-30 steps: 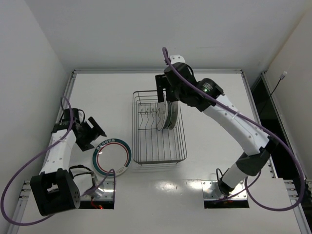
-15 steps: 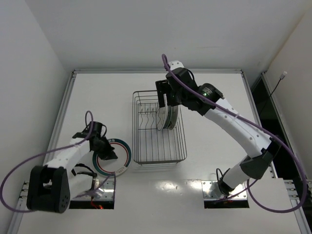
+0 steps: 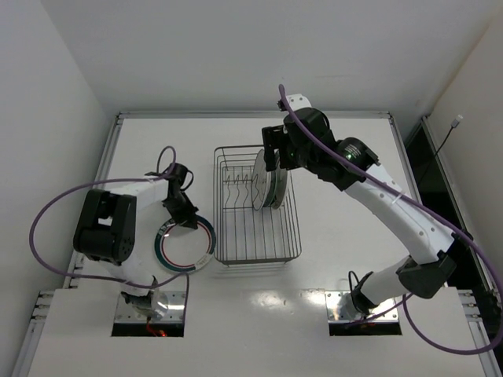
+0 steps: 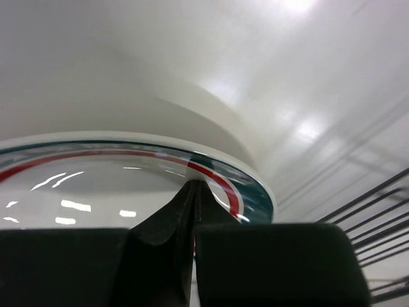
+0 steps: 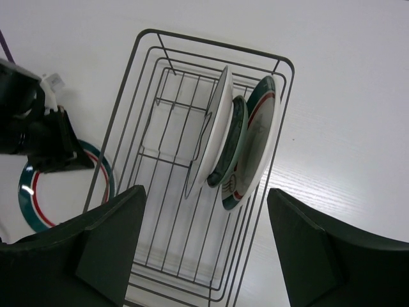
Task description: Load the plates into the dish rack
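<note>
Last plate (image 3: 187, 255), left of the dish rack (image 3: 259, 257), was being fetched: left gripper (image 3: 187, 219) together at its rim, right gripper (image 5: 206, 195) apart; firm rim hold needed next.

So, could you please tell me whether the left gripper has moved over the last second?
Yes. The left gripper swung right, toward the dish rack, onto the flat plate's far rim.

A white table (image 3: 157, 141) with a metal rail (image 3: 236, 115) along its edges stands between plain white walls (image 3: 236, 55) at the back, left and right. A dark gap (image 3: 416, 153) runs along its right side, and a thin black cable (image 3: 449, 133) with a white plug hangs there. Overhead light leaves pale glare (image 4: 297, 5) on the tabletop.
</note>
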Action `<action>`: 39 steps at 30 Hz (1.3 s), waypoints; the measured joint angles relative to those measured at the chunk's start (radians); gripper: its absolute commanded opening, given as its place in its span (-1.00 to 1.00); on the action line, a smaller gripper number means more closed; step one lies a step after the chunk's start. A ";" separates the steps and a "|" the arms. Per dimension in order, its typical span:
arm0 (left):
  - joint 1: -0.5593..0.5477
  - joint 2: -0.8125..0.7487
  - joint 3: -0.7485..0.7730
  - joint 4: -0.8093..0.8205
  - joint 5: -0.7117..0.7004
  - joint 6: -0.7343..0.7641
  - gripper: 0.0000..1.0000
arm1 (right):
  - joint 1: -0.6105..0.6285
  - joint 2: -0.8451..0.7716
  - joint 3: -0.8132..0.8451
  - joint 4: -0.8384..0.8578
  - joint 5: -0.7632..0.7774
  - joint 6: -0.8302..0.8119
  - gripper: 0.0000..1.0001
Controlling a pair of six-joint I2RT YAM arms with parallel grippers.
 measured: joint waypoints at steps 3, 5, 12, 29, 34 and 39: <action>0.002 0.071 0.097 0.010 -0.053 0.002 -1.00 | -0.003 -0.008 -0.013 0.001 -0.001 -0.002 0.48; 0.009 0.118 0.161 0.012 -0.073 0.002 -1.00 | -0.008 -0.008 -0.016 0.002 -0.002 -0.005 0.48; 0.048 0.121 0.257 0.032 -0.197 0.029 -0.99 | -0.017 -0.023 -0.033 0.019 -0.002 -0.013 0.48; 0.233 -0.543 -0.329 0.088 0.000 0.135 0.69 | -0.030 -0.044 -0.085 0.069 -0.100 -0.017 0.48; 0.238 -0.443 -0.365 0.174 0.073 0.130 0.49 | -0.030 -0.044 -0.085 0.067 -0.106 -0.017 0.50; 0.272 -0.356 -0.364 0.230 0.139 0.109 -0.46 | -0.030 -0.044 -0.085 0.065 -0.105 -0.017 0.50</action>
